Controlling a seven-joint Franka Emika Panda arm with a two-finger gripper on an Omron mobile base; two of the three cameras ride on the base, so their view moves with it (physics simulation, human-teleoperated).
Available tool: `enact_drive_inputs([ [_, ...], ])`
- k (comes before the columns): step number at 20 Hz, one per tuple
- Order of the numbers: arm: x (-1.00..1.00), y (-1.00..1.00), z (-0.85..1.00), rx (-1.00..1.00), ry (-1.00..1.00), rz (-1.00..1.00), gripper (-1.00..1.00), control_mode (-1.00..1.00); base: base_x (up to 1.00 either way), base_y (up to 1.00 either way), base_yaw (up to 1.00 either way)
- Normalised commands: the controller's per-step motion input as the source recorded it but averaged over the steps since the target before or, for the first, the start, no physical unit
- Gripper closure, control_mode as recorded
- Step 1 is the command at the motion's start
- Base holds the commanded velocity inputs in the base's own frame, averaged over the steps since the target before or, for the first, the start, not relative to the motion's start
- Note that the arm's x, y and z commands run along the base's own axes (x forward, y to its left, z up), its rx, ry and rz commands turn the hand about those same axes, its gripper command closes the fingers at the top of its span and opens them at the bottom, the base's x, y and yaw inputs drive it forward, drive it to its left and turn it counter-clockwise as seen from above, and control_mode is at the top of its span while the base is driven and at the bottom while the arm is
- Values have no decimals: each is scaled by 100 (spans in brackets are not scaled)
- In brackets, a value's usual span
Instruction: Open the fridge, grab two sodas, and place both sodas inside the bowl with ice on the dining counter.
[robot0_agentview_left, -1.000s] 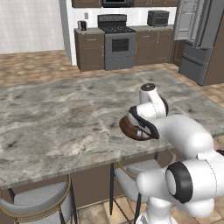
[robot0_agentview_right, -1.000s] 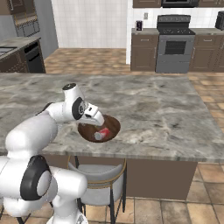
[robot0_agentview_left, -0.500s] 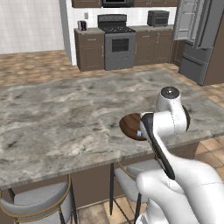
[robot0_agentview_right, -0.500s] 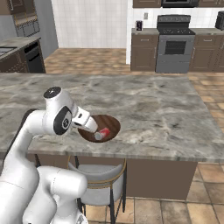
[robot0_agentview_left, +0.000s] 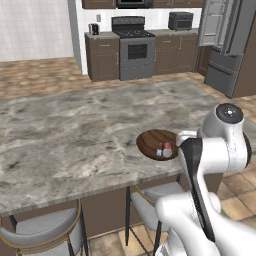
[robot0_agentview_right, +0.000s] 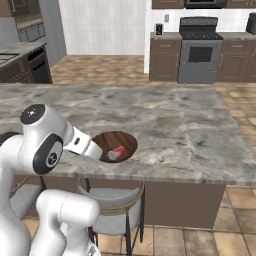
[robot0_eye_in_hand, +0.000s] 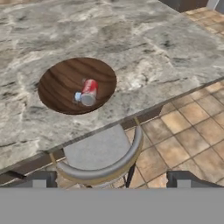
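One red soda can (robot0_agentview_left: 167, 148) lies in the brown wooden bowl (robot0_agentview_left: 150, 141) in the left base view, with a small pale ice cube (robot0_agentview_left: 159, 152) just beside it. The bowl sits near the near edge of the marble dining counter (robot0_agentview_left: 75, 135). Far back at the right stands the grey fridge (robot0_agentview_left: 226, 45), one upper door swung open. The arm's bulk hides the end effector here.

From the right base view, the same can (robot0_agentview_right: 118, 151) rests on its side in the bowl (robot0_agentview_right: 125, 140), silver top toward the counter's near edge (robot0_agentview_right: 165, 170). A grey-seated stool (robot0_agentview_right: 112, 210) stands below the overhang.

In the hand view, the camera looks down on the bowl (robot0_eye_in_hand: 57, 83) from off the counter's edge, the can (robot0_eye_in_hand: 89, 92) and ice (robot0_eye_in_hand: 77, 96) touching or nearly so. The end effector (robot0_eye_in_hand: 109, 178) shows two dark tips set wide apart at the bottom, with nothing between them: released and empty, above the stool (robot0_eye_in_hand: 98, 153).

Judging by this, one soda is delivered and a second is not seen in the bowl, so the task looks about half done. The next move would call for returning to the open fridge for the second soda.

No brand or lettering can be read on the can; it is too small and blurred.
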Motion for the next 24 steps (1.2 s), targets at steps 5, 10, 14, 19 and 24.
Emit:
enact_drive_inputs([
  [5,-70,30,-1,-1,-2,6,-100,-100,0,0,0],
  [10,-55,48,-12,-4,0,13,-100,-100,0,0,0],
  [14,-28,36,-18,-3,1,12,-100,-100,0,0,0],
  [19,-26,6,-17,0,1,0,-100,-100,0,0,0],
  [24,-30,0,-23,0,0,0,-100,-100,0,0,0],
])
